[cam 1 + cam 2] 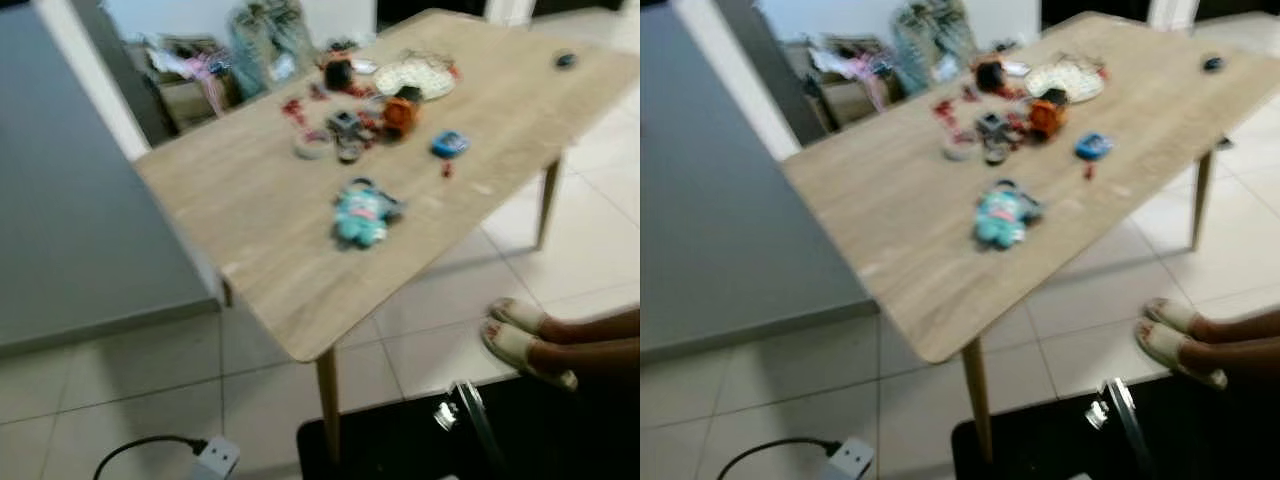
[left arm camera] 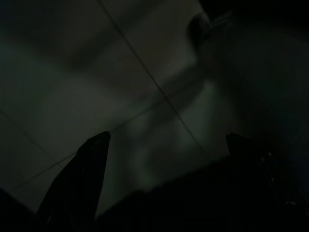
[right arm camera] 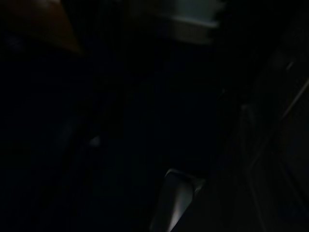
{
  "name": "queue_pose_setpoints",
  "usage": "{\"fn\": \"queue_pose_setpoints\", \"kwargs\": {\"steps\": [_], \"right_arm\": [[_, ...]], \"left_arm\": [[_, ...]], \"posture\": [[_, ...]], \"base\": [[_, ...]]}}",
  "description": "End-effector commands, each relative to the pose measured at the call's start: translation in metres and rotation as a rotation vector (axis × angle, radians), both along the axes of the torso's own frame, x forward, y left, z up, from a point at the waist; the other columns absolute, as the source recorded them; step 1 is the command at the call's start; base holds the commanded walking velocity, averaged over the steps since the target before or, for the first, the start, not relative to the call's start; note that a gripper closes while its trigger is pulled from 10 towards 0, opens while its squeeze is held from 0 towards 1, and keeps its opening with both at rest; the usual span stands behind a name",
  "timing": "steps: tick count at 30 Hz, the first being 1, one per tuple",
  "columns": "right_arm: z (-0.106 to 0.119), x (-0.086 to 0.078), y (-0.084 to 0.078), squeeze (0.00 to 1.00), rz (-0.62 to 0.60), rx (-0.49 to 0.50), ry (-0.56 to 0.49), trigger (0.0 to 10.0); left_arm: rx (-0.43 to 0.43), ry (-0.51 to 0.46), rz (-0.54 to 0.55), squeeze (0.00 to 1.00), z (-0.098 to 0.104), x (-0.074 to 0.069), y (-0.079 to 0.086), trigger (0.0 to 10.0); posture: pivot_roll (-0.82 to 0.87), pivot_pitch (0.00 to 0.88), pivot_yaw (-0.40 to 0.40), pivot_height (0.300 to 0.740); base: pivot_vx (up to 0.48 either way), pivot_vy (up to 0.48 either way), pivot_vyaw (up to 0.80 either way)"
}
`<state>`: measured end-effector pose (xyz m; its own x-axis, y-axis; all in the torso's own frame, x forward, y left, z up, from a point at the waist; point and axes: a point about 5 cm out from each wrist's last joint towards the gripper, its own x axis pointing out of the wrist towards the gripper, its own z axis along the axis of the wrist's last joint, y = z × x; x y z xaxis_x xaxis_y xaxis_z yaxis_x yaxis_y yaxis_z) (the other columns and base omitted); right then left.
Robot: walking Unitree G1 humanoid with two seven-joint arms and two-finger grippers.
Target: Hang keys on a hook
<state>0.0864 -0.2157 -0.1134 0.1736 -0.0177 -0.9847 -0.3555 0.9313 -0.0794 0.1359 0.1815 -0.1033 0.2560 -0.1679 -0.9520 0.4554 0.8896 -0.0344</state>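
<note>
A teal plush keychain (image 1: 362, 215) lies on the wooden worktop (image 1: 250, 215), near small clutter (image 1: 375, 110). The left end effector (image 2: 164, 150) hangs open over floor tiles. I cannot tell the right end effector's state.

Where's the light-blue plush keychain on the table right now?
In the head views the light-blue plush keychain lies on the wooden table, near its middle, alone on the side nearer the robot, apart from the clutter of small items farther back.

The left gripper (image 2: 164, 159) shows 2 long black fingers (image 2: 82, 174) (dim, little else discernible)
</note>
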Motion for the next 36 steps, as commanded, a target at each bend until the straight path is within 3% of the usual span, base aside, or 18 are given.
{"fn": "queue_pose_setpoints", "kwargs": {"steps": [1,10,32,36], "right_arm": [[-0.0015,0.0123,0.0313,0.0,0.037,0.099,-0.047,10.0],[-0.0013,0.0127,0.031,0.0,0.035,0.099,-0.05,10.0],[-0.0014,0.0128,0.0305,0.0,0.005,0.092,-0.054,10.0],[-0.0014,0.013,0.0305,0.0,0.005,0.091,-0.053,10.0]], "left_arm": [[-0.011,0.074,0.001,0.0,-0.0064,-0.0201,-0.0023,10.0],[-0.017,0.069,-0.012,0.0,-0.0061,-0.0191,-0.0034,10.0],[-0.025,0.079,-0.002,0.0,-0.0061,-0.0194,-0.0033,10.0],[-0.021,0.077,0.014,0.0,-0.0062,-0.0194,-0.0027,10.0]], "posture": [[-0.14,0.099,0.122,0.74],[-0.14,0.095,0.12,0.74],[-0.14,0.089,0.126,0.74],[-0.14,0.094,0.128,0.74]], "base": [[0.0,0.0,0.8],[0.0,0.0,0.8],[0.0,-0.468,0.0],[0.0,0.0,0.0]]}}
